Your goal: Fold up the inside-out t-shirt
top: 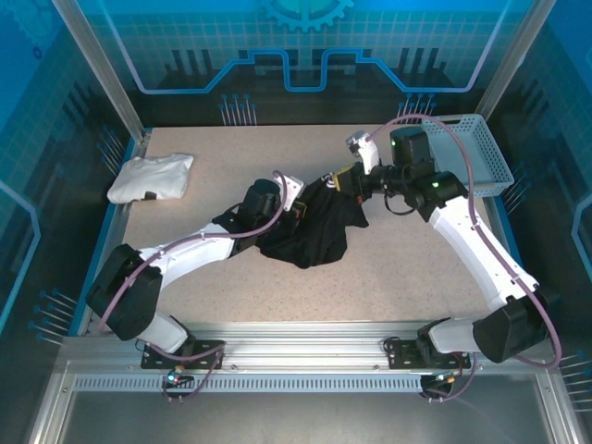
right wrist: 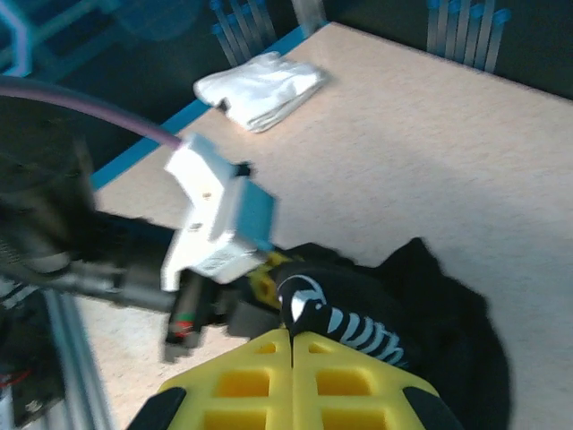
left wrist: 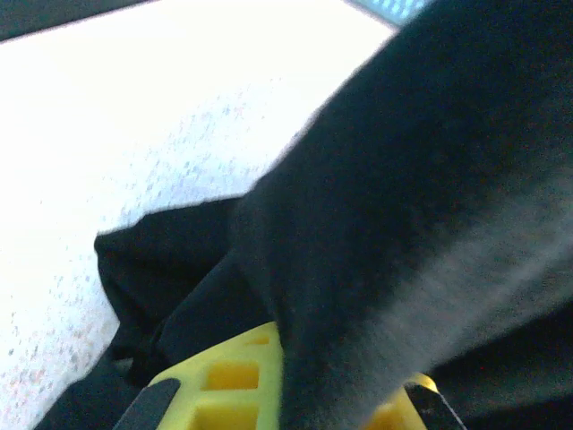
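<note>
T-shirt [top: 310, 231] bunched on table [top: 398, 277], left gripper [top: 301, 205] and right gripper [right wrist: 293, 336] pinching it

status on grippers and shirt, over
Left gripper shut on black t-shirt. Right gripper shut on its printed edge. Shirt bunched mid-table, not yet folded. White folded garment back-left, apart.

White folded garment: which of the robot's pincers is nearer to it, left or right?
Left. The left pincer is on the side of the black t-shirt that faces the white folded garment. The right pincer holds the shirt's opposite side, farther away.
</note>
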`<action>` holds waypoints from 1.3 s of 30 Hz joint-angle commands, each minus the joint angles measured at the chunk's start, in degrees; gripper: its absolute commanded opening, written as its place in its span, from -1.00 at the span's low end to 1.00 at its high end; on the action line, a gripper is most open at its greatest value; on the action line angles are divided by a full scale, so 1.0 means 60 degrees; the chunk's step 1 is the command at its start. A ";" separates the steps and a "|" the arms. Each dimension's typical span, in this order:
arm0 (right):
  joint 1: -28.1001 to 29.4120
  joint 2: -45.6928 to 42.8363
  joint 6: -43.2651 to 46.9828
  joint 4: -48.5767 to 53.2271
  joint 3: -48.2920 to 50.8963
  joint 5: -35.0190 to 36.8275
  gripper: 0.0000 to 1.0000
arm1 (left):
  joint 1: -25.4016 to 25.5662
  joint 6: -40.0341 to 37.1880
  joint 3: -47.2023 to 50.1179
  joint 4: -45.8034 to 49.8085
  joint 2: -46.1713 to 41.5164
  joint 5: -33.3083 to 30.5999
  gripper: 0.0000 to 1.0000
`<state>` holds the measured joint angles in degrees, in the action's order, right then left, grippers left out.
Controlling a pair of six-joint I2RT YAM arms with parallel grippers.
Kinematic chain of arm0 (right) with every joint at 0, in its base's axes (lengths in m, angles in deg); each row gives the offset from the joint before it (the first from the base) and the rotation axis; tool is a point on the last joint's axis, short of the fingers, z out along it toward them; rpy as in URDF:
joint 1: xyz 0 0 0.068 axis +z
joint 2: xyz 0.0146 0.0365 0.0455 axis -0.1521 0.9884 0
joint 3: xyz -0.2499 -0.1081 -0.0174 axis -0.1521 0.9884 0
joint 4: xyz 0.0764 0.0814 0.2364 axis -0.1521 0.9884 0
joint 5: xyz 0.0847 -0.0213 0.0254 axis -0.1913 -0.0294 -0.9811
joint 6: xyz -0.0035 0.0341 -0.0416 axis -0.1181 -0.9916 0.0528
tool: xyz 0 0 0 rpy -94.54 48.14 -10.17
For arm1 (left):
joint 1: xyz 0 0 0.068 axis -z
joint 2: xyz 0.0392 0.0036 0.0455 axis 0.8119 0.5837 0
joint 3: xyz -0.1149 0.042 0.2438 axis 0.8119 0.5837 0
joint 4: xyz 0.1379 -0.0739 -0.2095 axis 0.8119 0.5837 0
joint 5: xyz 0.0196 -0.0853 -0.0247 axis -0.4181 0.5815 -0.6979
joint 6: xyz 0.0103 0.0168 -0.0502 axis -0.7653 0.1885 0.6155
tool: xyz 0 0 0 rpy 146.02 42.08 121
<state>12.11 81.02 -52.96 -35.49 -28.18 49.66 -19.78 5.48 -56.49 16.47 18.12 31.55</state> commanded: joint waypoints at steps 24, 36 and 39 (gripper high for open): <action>0.0060 -0.0231 -0.2435 -0.2174 -0.1448 0.1654 -1.00 | -0.0600 0.3081 -0.2863 0.0872 -0.3364 0.0888 -1.00; -0.0422 -0.0266 -0.2954 -0.2330 -0.0603 0.0696 -1.00 | -0.1136 0.3347 -0.2426 0.0986 -0.4042 -0.0945 -1.00; 0.0625 0.0218 -0.1704 -0.1544 -0.1126 0.0386 -1.00 | -0.1136 0.3219 -0.2302 0.0743 -0.3970 -0.0328 -1.00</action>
<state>12.01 82.05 -64.41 -45.98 -33.03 49.71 -26.01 23.91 -70.79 25.02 -4.07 31.86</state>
